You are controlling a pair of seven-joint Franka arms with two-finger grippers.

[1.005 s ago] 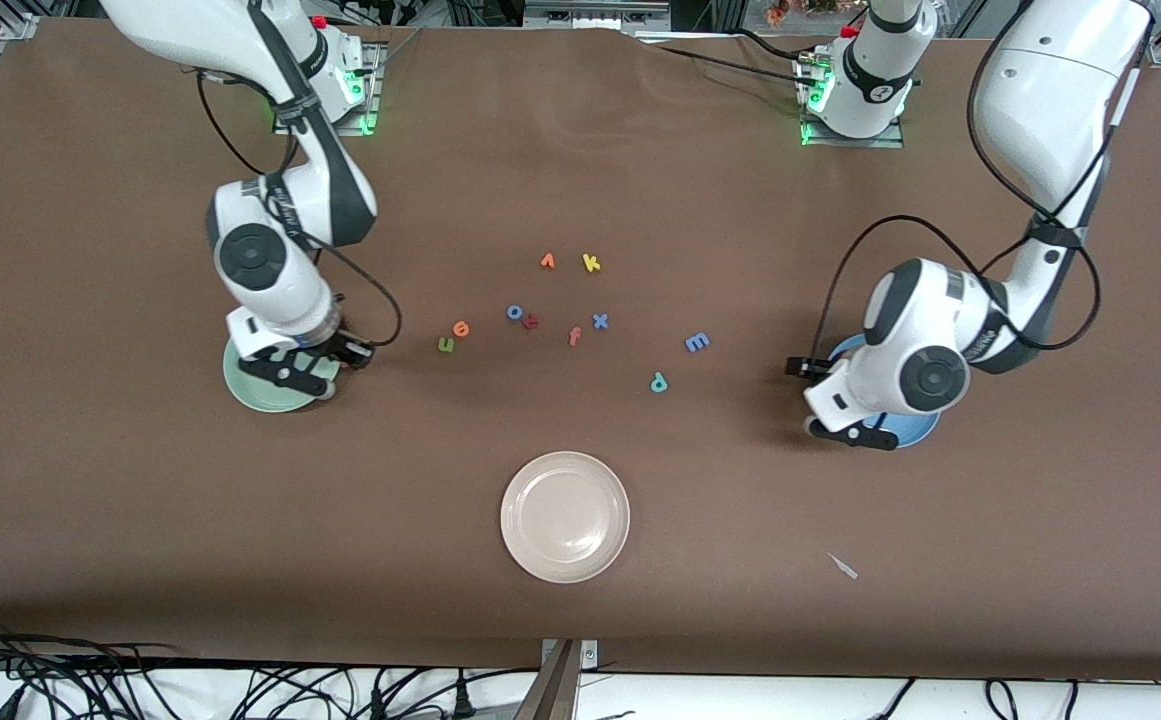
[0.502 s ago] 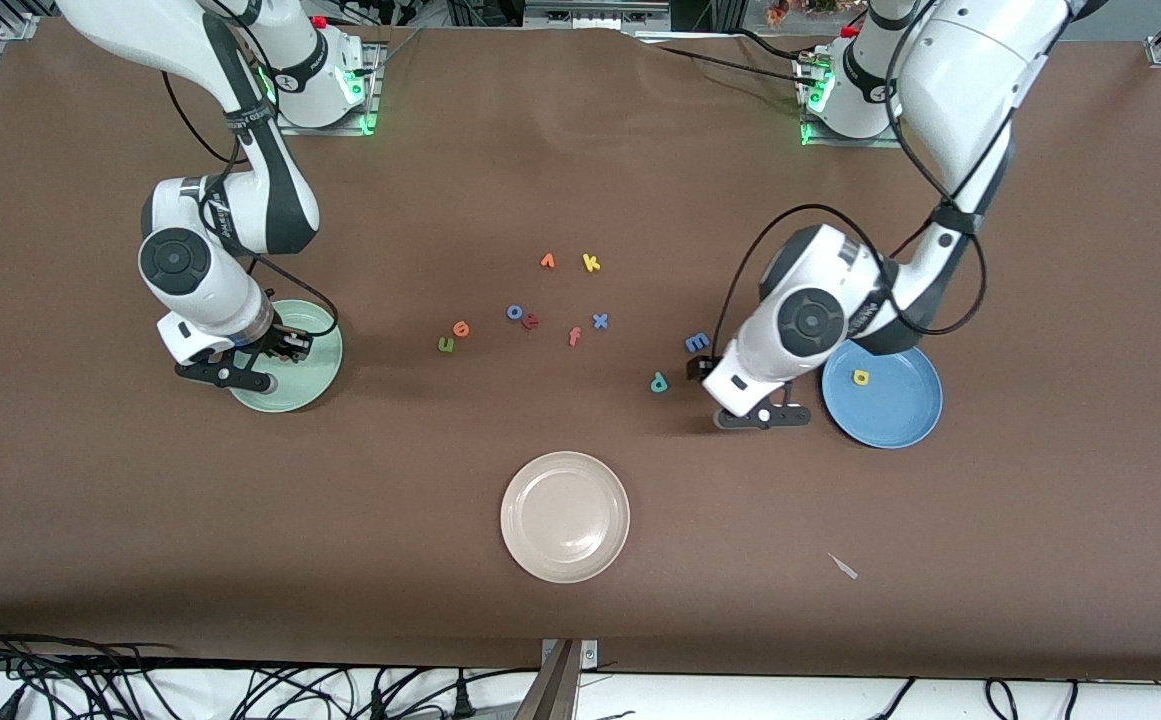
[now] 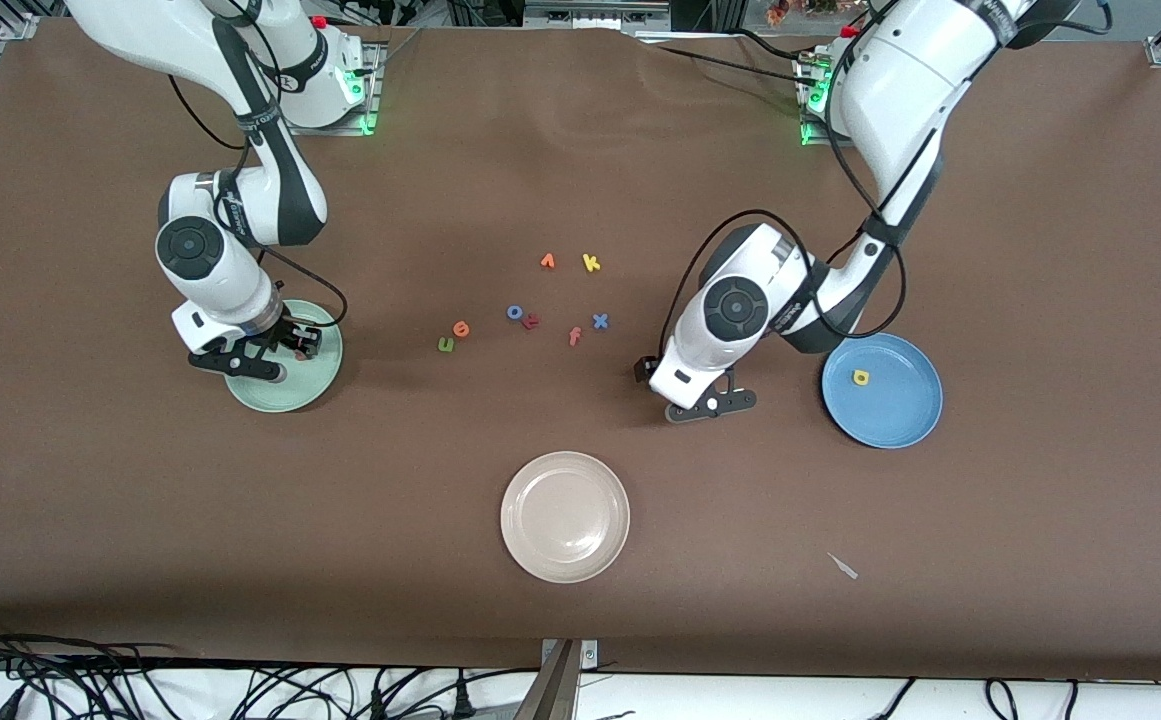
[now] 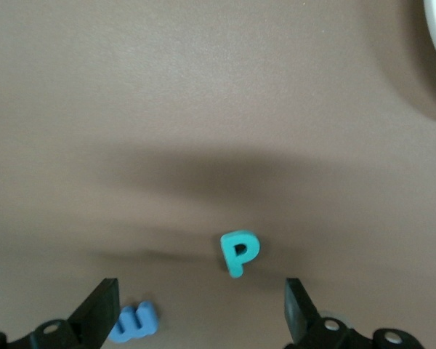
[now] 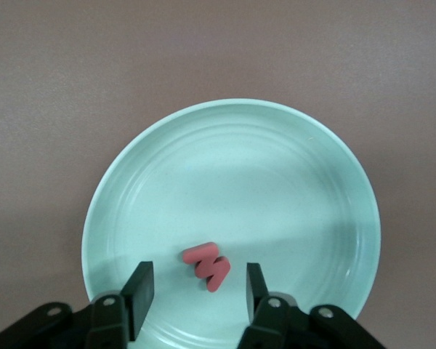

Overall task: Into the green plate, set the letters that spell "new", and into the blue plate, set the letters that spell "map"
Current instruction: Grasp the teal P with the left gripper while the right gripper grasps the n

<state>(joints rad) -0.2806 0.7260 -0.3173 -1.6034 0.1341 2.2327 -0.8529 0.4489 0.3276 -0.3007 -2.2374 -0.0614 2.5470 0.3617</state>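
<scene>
The red w (image 5: 206, 266) lies loose in the green plate (image 5: 240, 167), between the fingers of my right gripper (image 5: 198, 285), which is open just above the plate (image 3: 312, 385). My left gripper (image 4: 200, 309) hangs open over the table, with the teal p (image 4: 239, 251) and the blue m (image 4: 134, 323) under it; the arm hides both in the front view. The yellow a (image 3: 860, 377) sits in the blue plate (image 3: 900, 412). The orange e (image 3: 460, 328) and green n (image 3: 445, 344) lie side by side on the table.
A cream plate (image 3: 565, 516) stands nearer the front camera. Loose letters lie mid-table: blue o (image 3: 514, 312), blue x (image 3: 600, 321), orange f (image 3: 574, 336), orange v (image 3: 547, 261), yellow k (image 3: 591, 263). A white scrap (image 3: 843, 566) lies near the front edge.
My left arm swung from the blue plate toward mid-table and now hangs over the p and m. My right gripper opened over the green plate, where the w now lies.
</scene>
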